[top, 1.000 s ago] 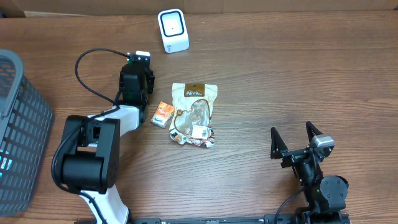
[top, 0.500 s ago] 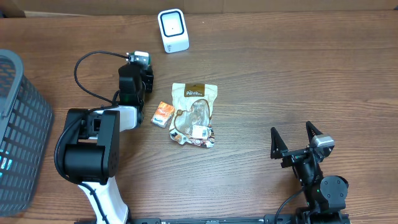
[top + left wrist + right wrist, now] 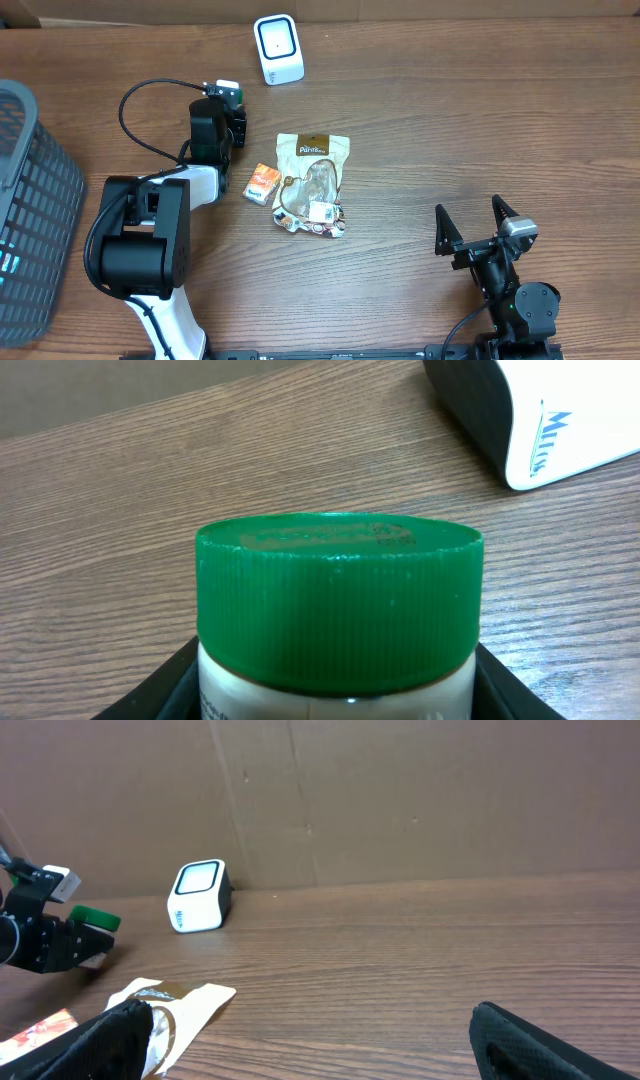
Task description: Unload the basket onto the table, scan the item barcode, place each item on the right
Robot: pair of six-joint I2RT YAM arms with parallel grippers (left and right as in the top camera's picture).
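Bottle being presented to the scanner. The left claw (image 3: 228, 108) is closed on a white bottle (image 3: 335, 685) with a green ribbed lid (image 3: 338, 600), one finger on each side of the body, and carries it above the table (image 3: 420, 120), lid pointing towards the scanner (image 3: 278, 49). The right claw (image 3: 467, 205) is parked near the front edge with its jaws spread wide and empty.

Step in hand, as judged: bringing the bottle to the scanner. No barcode shows in any view, so which way the label faces cannot be told. The next move would call for a short reach forward and to the right, then turning the bottle's side to the scanner's dark window.

Room for moving: only bare wood lies between bottle and scanner. The snack pouch (image 3: 313, 182) and the orange packet (image 3: 262, 183) lie nearer the robot, clear of that path. The basket (image 3: 40, 200) stands well apart at the left edge. A cardboard wall (image 3: 400, 800) rises just behind the scanner, so there is little room for overshoot.
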